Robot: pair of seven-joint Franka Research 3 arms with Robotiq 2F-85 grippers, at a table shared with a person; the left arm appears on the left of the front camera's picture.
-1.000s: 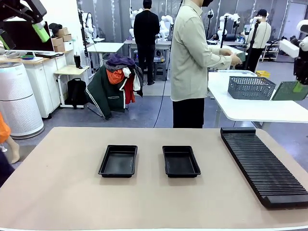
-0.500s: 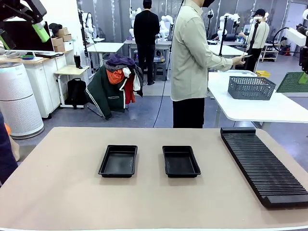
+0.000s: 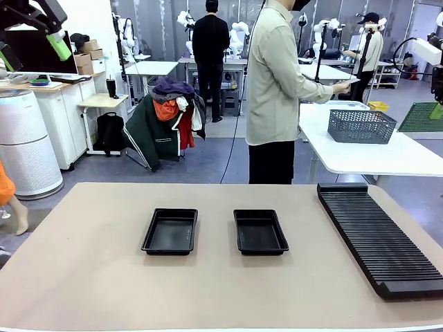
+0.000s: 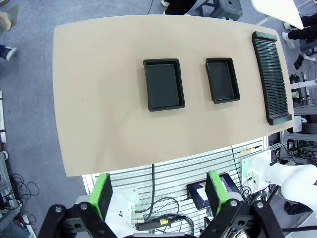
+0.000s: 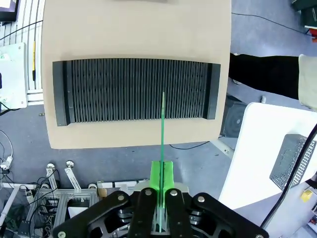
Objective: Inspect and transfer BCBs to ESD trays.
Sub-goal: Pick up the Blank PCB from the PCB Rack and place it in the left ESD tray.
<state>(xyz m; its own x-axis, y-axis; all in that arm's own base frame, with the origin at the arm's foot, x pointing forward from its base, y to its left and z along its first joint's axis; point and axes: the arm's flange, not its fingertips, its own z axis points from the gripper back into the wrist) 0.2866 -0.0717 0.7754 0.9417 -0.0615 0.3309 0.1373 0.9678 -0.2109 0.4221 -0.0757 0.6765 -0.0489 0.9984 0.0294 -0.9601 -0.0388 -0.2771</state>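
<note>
Clamping a BCB (image 5: 163, 124) edge-on, right end effector (image 5: 162, 176) hangs over rack (image 5: 114, 89).

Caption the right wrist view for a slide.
Right gripper shut on a green BCB seen edge-on, high above the black slotted rack on the table.

Two ESD trays, black, shallow and rectangular with flared rims, lie flat on the table with bare floors. The left tray (image 3: 170, 231) lies at 9 o'clock of the right tray (image 3: 260, 232), apart from it, long sides parallel. One BCB (image 3: 419, 117), a thin green finely patterned board, hangs clear of the table at 2 o'clock of the trays. The fingers (image 5: 156, 173) of the right gripper (image 5: 162, 168) clamp it by one edge.
</note>
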